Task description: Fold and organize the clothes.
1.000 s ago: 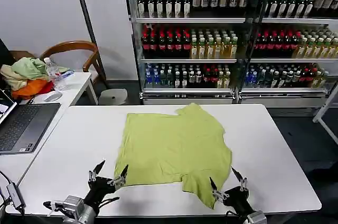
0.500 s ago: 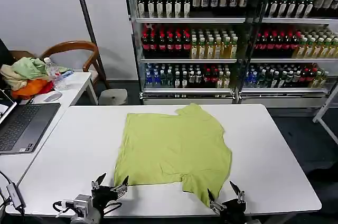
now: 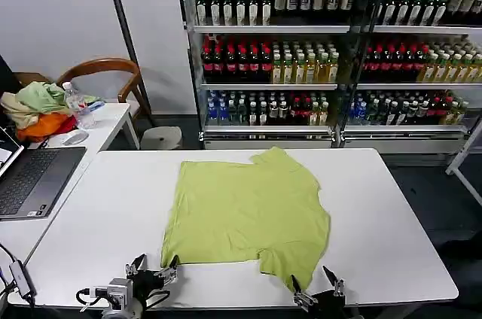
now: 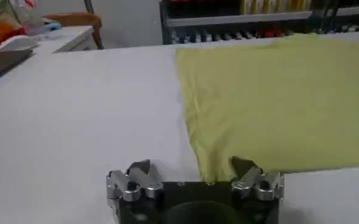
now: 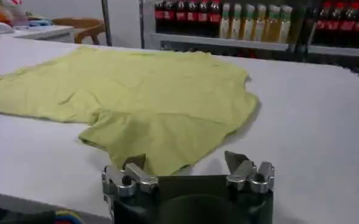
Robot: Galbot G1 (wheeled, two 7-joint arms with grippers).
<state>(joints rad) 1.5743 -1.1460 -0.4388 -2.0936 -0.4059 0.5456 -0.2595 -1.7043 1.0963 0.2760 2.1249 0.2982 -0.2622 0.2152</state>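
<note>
T-shirt [image 3: 248, 214], thin rumpled lime cotton, flat on table [image 3: 98, 214]

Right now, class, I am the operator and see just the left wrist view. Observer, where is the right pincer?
Observer: The right pincer is open at the table's near edge, aimed at the T-shirt's near sleeve corner.
Operator: Does the shirt overhang anywhere?
Observer: No. All of it lies on the table, with bare tabletop on its right side.
Operator: Anything beyond the table?
Observer: A white round stool stands past the far left corner.
</note>
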